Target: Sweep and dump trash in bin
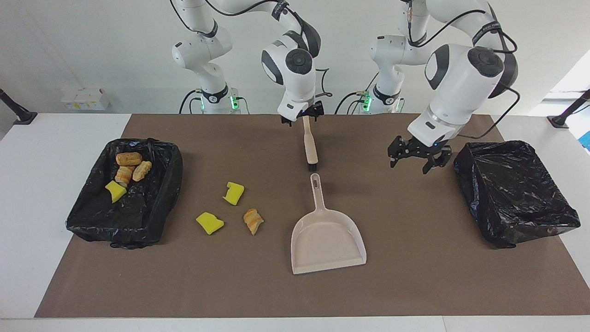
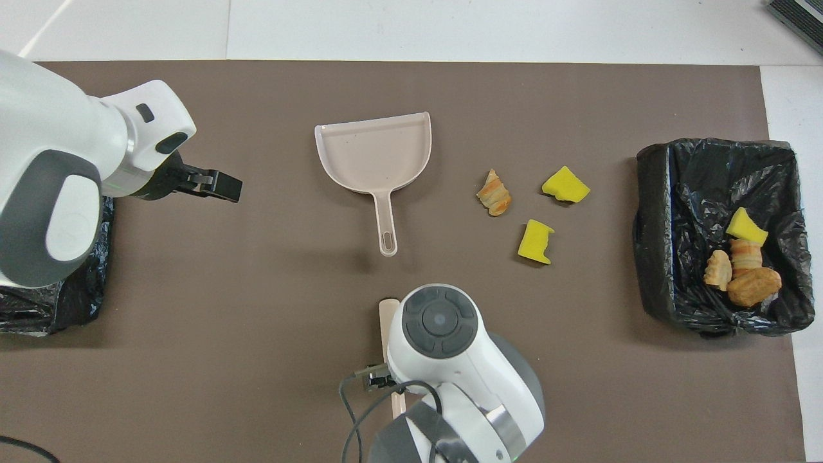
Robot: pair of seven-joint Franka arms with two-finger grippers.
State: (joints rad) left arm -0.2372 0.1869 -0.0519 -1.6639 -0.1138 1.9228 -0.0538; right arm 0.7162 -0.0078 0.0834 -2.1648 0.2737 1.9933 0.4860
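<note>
Right gripper (image 1: 302, 119) is up over the robots' edge of the mat, right above the top end of the brush (image 1: 309, 145), which lies on the mat just nearer the robots than the dustpan's handle. Fingers look spread, and as far as I can tell it isn't actually pinching the brush, just hanging over it. Left gripper (image 1: 418, 159) hovers high over the mat beside the empty bin (image 1: 514, 191) at the left arm's end, jaws open, nothing in them.

So where are we at? I'd call it roughly halfway. Four scraps are already sitting in the other bin (image 1: 159, 203) at the right arm's end: a yellow sponge chunk and three bready pieces. Three are left out on the mat between that bin and the dustpan (image 1: 327, 240): two yellow sponge chunks (image 1: 233, 192) (image 1: 209, 223) and one croissant bit (image 1: 253, 221).

Dustpan is empty, lying flat mid-table with its handle pointing at the robots, nobody holding it. My guess is somebody has to take up brush and pan, push those last three in, and tip them out.
</note>
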